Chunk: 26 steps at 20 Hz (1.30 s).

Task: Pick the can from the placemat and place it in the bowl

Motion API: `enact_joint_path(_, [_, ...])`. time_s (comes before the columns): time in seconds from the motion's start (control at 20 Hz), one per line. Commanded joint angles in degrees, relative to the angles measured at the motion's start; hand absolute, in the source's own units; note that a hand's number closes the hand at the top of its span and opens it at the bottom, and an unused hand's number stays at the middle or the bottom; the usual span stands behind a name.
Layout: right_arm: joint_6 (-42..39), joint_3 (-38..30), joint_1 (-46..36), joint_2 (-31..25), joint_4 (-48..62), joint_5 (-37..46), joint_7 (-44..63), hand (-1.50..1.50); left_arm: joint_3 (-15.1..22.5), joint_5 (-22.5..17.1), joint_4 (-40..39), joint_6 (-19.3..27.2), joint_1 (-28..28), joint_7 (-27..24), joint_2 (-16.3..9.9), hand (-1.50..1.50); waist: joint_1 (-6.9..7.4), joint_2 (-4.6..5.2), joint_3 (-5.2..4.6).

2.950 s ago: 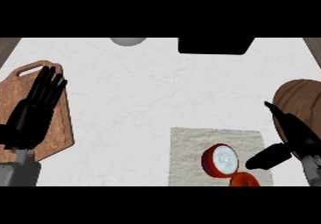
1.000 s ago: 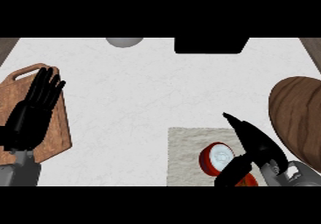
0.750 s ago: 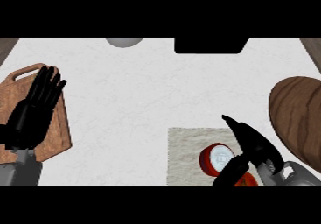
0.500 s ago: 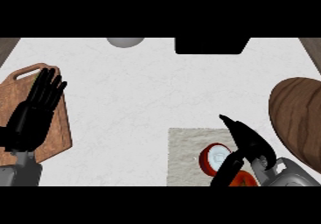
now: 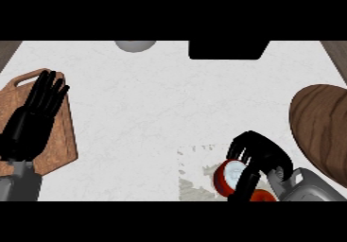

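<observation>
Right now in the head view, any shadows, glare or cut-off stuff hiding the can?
Head view: even, flat light, no glare. The right hand curls over the can and hides only its right part; its red left side and most of its pale top show. The placemat is cut off by the lower edge, and the wooden bowl by the right edge. The left hand rests open over the cutting board.
</observation>
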State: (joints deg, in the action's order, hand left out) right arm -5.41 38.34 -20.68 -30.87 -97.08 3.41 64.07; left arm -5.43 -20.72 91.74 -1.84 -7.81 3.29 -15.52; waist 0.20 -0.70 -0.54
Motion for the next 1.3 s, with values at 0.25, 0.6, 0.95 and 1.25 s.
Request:
enact_joint_path(0.25, [-7.21,8.35,8.21,-11.51,-9.09,7.80,-17.14,1.50,0.24,1.20,1.29,2.02,-0.17,1.28,1.07,0.00,-2.00,0.13,0.70])
enact_joint_path(0.6, [-3.06,10.73,14.27,-28.66,-22.02,20.72,-42.96,1.50,-3.02,-0.26,-0.16,0.64,2.61,-0.58,-0.41,0.00,-3.89,-0.31,0.89])
enact_joint_path(0.95, [17.20,-1.77,28.68,-43.19,-25.67,22.39,-55.67,1.50,-3.95,-0.09,-1.36,0.00,3.08,-2.20,-0.48,0.00,-5.14,-0.16,0.65])
enact_joint_path(1.25, [28.07,-16.19,35.19,-49.16,-27.55,15.29,-54.09,1.50,-4.16,-0.67,1.00,-0.46,6.35,-1.35,-0.52,0.00,-6.00,-0.60,0.55])
